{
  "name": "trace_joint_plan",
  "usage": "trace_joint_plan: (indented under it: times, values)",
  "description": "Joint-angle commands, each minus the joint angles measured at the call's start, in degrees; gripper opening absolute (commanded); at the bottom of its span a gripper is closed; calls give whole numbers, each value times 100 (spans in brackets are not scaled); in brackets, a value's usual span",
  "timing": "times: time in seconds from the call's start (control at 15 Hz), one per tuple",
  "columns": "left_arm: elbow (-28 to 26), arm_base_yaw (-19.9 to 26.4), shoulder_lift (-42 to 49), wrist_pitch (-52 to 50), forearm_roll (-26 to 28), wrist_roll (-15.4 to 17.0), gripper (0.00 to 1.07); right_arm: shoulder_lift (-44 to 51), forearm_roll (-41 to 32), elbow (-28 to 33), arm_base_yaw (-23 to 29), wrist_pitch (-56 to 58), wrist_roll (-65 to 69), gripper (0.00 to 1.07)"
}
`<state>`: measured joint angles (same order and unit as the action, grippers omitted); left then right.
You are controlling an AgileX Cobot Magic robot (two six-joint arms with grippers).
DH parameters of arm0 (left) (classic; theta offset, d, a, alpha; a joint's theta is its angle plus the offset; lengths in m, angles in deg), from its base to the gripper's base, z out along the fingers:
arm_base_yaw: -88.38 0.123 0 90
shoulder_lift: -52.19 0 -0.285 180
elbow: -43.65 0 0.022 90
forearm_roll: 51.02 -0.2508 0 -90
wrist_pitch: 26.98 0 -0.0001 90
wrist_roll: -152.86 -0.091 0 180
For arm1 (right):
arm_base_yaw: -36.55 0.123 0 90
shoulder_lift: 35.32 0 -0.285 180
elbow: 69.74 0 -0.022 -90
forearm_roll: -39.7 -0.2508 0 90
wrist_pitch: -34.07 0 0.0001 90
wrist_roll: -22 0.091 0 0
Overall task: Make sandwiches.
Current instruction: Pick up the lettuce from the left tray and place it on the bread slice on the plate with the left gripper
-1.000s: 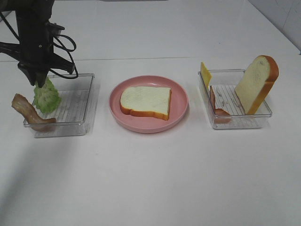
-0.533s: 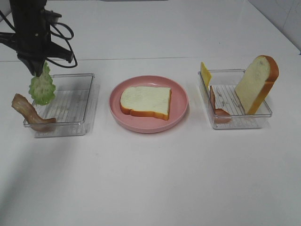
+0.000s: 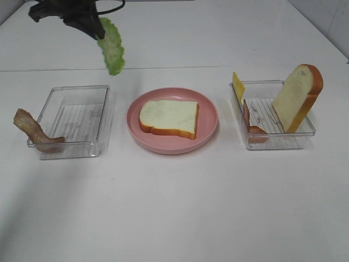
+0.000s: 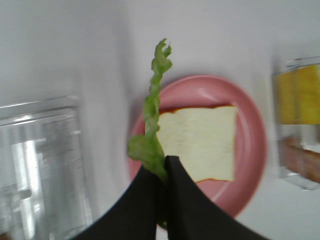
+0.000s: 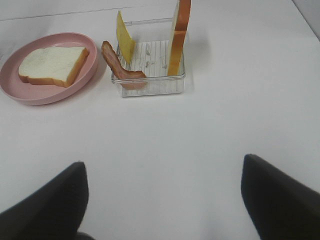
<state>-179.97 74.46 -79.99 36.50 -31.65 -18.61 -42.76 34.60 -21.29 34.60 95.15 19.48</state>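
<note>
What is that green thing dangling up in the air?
It is a toy lettuce leaf, pale green with a ruffled edge, and it looks soft and rubbery. It hangs lengthwise by one end, pinched in the shut left end effector, high above the table and past the left tray. Nothing else touches it.

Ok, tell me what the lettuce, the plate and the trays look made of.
Lettuce leaf: likely soft rubbery plastic, matte; thin, ruffled, drooping. Pink plate: probably hard plastic, smooth, faint sheen. Left tray, right tray: clear rigid plastic, see-through walls, ribbed bottoms.
</note>
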Motion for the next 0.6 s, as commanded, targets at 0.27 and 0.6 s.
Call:
trace_joint_plan:
  times: [0.27, 0.6]
  values:
    - [-29, -407, -516, -407, 2120, -739, 0, 69, -29, 17, -29, -63, -6, 78]
    - [-29, -894, -1306, -390, 2286, -825, 0, 69, -29, 17, -29, -63, -6, 78]
